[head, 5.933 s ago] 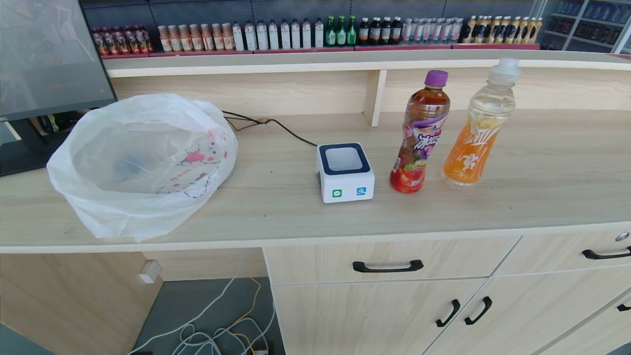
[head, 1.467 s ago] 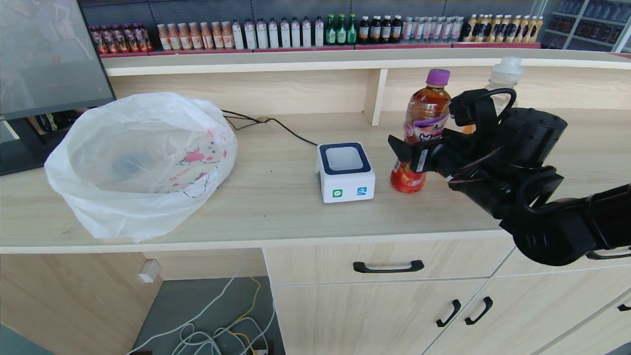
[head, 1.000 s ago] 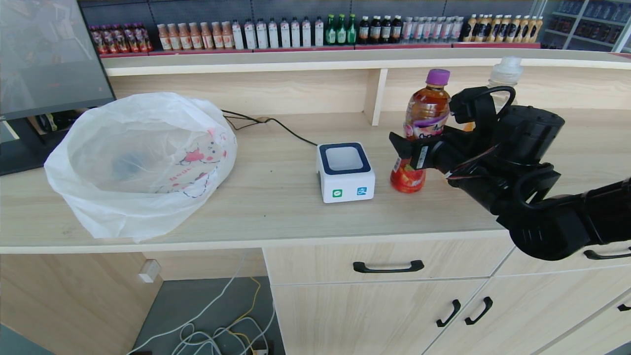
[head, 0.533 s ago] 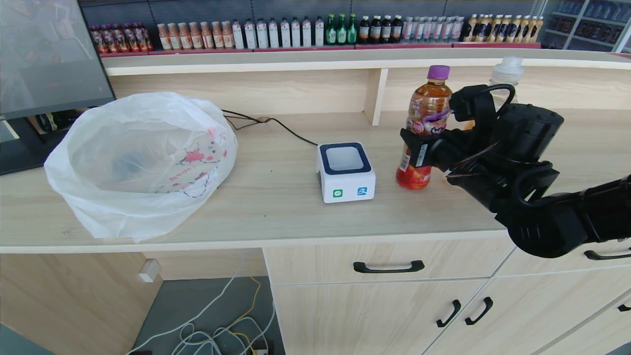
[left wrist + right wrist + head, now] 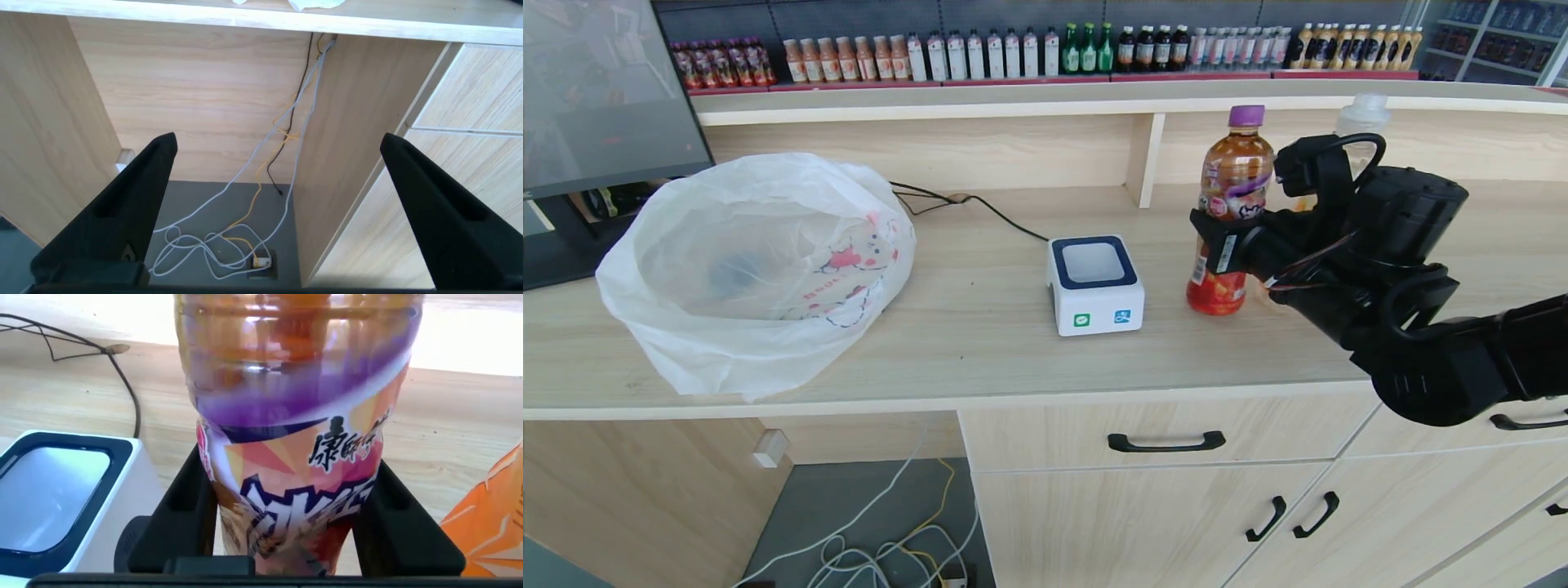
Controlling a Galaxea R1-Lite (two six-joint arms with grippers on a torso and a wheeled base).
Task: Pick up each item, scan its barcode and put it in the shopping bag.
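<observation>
My right claw [image 5: 1232, 238] is clamped on the tea bottle [image 5: 1235, 175], the one with the purple cap, and grips it around the middle of its label. In the right wrist view the two black fingers [image 5: 189, 508] press on both sides of it. The bottle stands upright at 3 o'clock from the white scanner [image 5: 1093, 283] and near to it. I cannot tell if its base touches the wooden counter [image 5: 980, 351] or is a little above it. The orange bottle [image 5: 1360, 122] with the white cap stands at about 3 o'clock from the tea bottle, mostly hidden behind my right arm. The shopping bag [image 5: 752, 269] lies open on the counter at 9 o'clock from the scanner, well apart from it, and a black cable [image 5: 980, 204] runs from the scanner toward 11 o'clock. My left claw [image 5: 278, 212] hangs below the counter edge with its fingers wide apart and nothing between them, above some loose wires [image 5: 237, 245] on the floor.
</observation>
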